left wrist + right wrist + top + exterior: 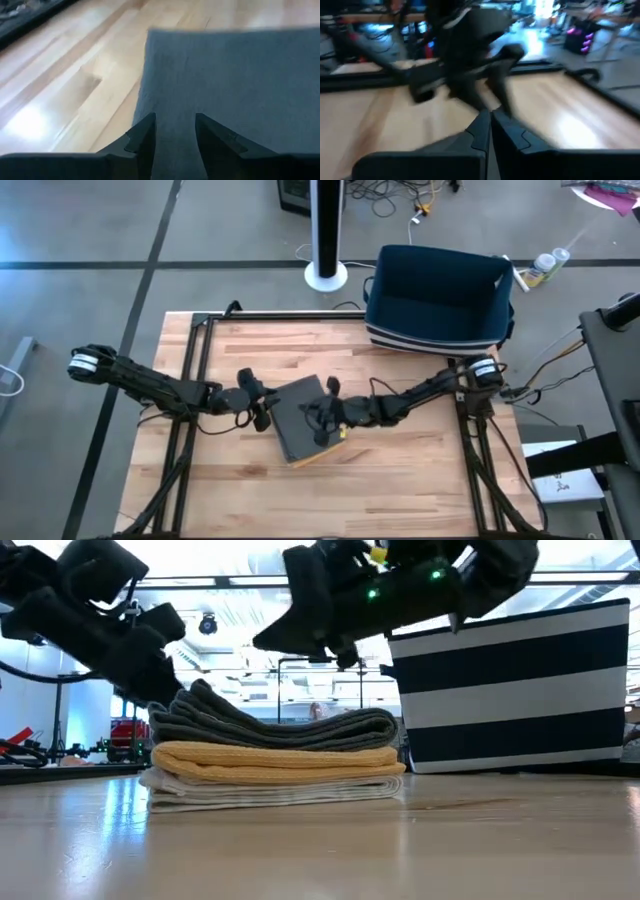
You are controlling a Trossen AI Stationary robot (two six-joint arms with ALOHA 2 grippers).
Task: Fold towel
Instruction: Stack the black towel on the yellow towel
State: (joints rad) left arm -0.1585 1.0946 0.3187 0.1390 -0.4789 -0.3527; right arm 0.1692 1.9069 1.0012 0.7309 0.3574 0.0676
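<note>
three folded towels sit stacked near the middle of the wooden table [420, 480]: a dark grey towel [290, 728] on top, a yellow towel [280, 762] under it, and a pale, whitish towel [270, 790] at the bottom. from above, the grey towel [298, 418] covers nearly the whole stack, with only a sliver of yellow showing at one lower corner. in the low view the grey towel's layers are bunched and ridged at the end nearest the left arm, while the rest lies flat.

the left gripper [262, 412] is at the left edge of the stack. its own wrist view shows its two dark fingers [142, 140] parted, with grey cloth [235, 85] filling the gap between them and beyond; the fingers stand apart with the fabric lying between them, and whether they actually pinch it cannot be told.

the right gripper [322, 418] is over the top of the grey towel, reaching in from the right. in its wrist view the two fingers [480, 131] are pressed together with nothing between them, and the left arm shows blurred beyond them.

one navy and white striped fabric basket [438, 298] stands at the far edge of the table, behind the right arm, well apart from the stack. on the floor past the table stands a white pole on a round base [326, 240].
</note>
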